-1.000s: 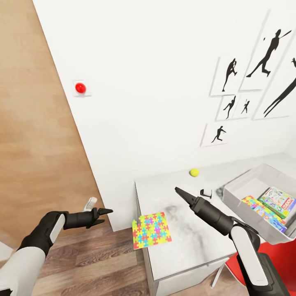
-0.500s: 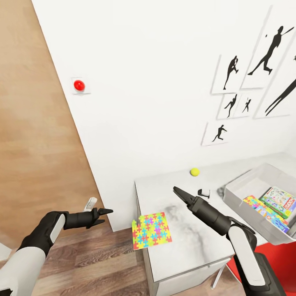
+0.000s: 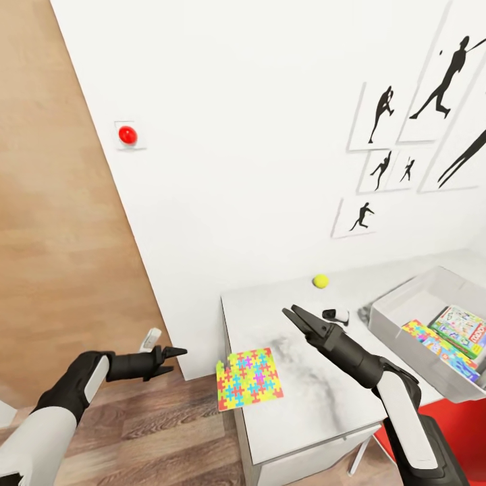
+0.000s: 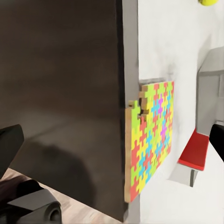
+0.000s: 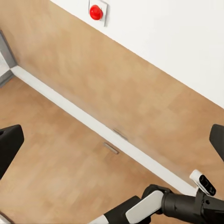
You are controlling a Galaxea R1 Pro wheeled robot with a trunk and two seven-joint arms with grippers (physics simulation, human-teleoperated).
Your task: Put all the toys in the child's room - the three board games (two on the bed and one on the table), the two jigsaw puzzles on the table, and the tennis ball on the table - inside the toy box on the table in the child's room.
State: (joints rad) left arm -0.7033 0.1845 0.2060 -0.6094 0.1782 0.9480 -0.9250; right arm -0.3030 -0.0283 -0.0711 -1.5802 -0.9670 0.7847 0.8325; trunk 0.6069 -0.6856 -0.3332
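Grey-walled, the toy box (image 3: 398, 324) on the table (image 3: 324, 398) already holds one jigsaw puzzle (image 3: 439, 344) and at least one board game (image 3: 462, 327); more may lie hidden. Two toys seem left on the table: one tennis ball (image 3: 320, 281) beyond the box's near corner, by the wall, and one puzzle (image 3: 249, 378) overhanging the table's edge farthest from the box. The right gripper (image 3: 301, 318) hangs between them, slightly parted, empty. The left gripper (image 3: 173, 353), off the table, looks open and empty.
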